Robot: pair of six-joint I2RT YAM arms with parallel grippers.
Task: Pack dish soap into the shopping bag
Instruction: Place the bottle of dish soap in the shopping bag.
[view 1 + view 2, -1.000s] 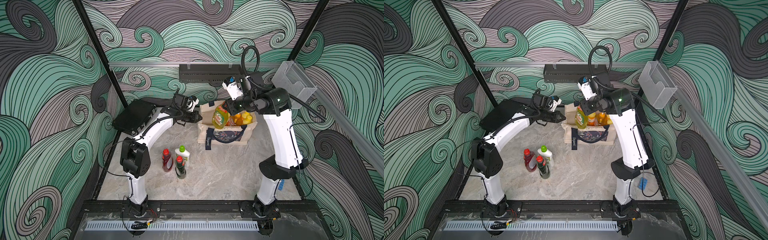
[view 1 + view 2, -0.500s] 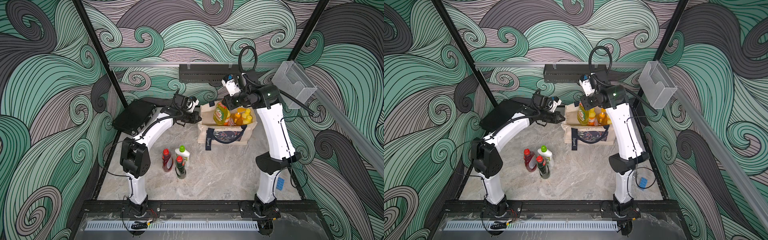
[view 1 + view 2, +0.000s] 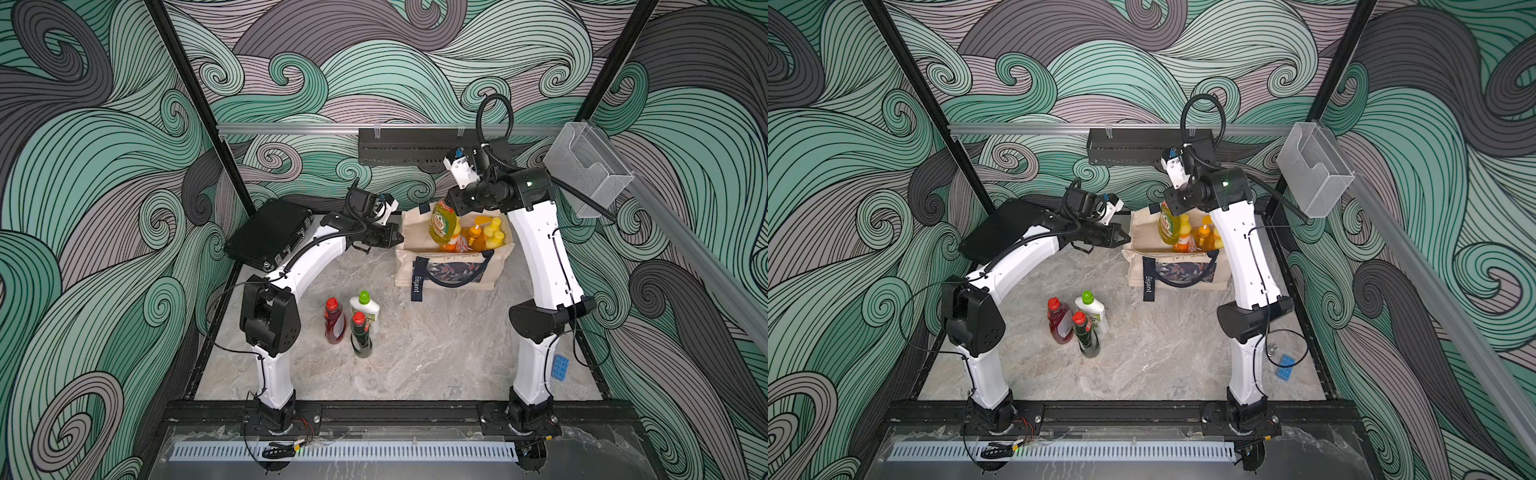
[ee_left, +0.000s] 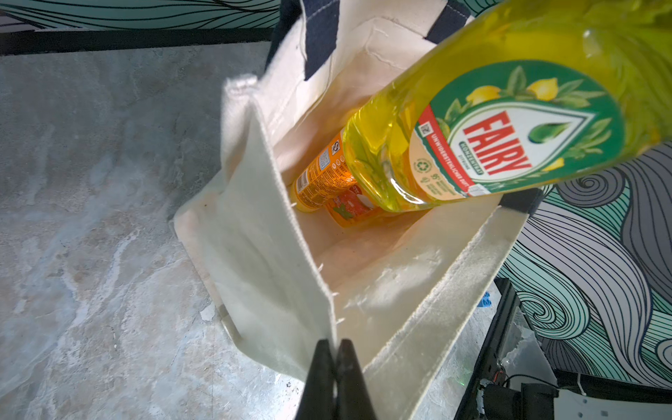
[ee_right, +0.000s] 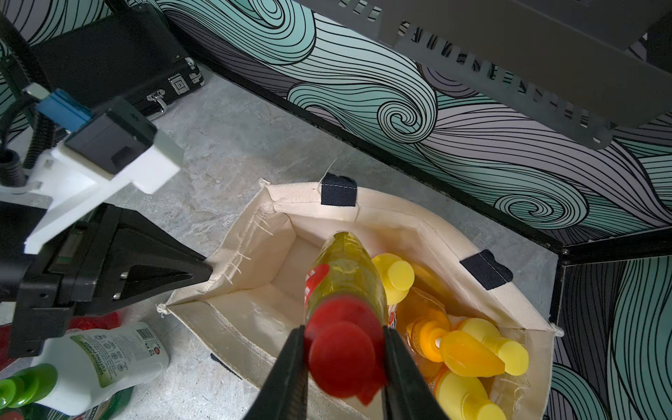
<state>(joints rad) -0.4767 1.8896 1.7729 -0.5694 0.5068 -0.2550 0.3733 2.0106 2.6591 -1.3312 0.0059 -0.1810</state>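
Lit brightly and evenly from above in both top views; threw only faint, soft shadows onto the marble floor (image 3: 415, 353). Showed pale glare on the glossy front panel (image 3: 374, 469). Blurred the near end of the yellow bottle (image 4: 491, 120) and the red cap (image 5: 343, 358) close to the wrist lenses. Rendered the bag (image 4: 272, 254) fabric sharp.

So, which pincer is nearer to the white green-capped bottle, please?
Left. The left pincer grips the shopping bag rim, just beyond the white bottle; the right pincer holds the yellow bottle over that bag, farther away.
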